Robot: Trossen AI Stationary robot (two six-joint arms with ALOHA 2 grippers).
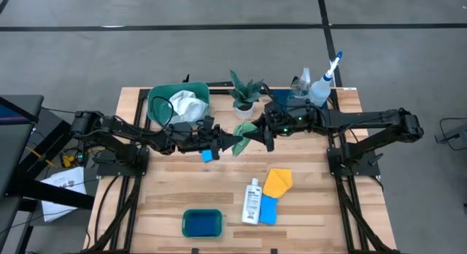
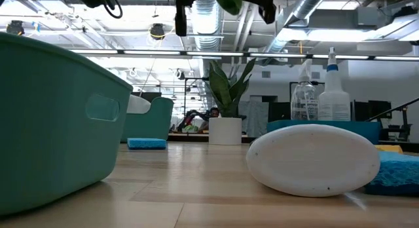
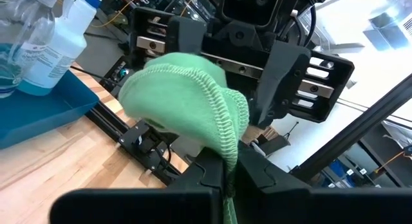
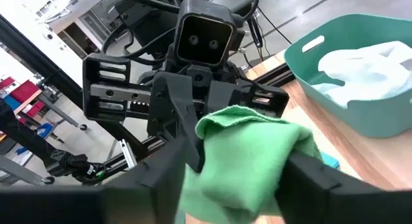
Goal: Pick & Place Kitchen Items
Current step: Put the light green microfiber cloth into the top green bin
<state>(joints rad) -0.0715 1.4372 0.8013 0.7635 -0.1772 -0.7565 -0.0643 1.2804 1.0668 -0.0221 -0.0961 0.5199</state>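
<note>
A green cloth (image 1: 245,134) hangs in the air over the middle of the table between my two grippers, which face each other. My left gripper (image 3: 226,180) comes level from the table's left and is shut on the cloth (image 3: 180,102). My right gripper (image 4: 244,179) comes from the table's right and is open. Its two fingers (image 3: 283,69) stand on either side of the cloth's bulging far end (image 4: 257,153). My left gripper pinches the green cloth at its stitched edge (image 3: 226,143) between its two fingers, level from the table's left. Several folded layers bunch up past the fingertips. The cloth is lifted clear of the table. My right gripper is open around the cloth; I cannot tell whether its fingers touch it.
A green tub (image 1: 157,101) with a white cloth (image 1: 187,104) stands far left. A potted plant (image 1: 244,93) and a blue tray (image 1: 292,102) with spray bottles (image 1: 319,82) stand at the back. Blue sponges (image 1: 207,155) (image 1: 268,210), a yellow cloth (image 1: 277,181), a white bottle (image 1: 252,201) and a small tub (image 1: 201,222) lie nearer.
</note>
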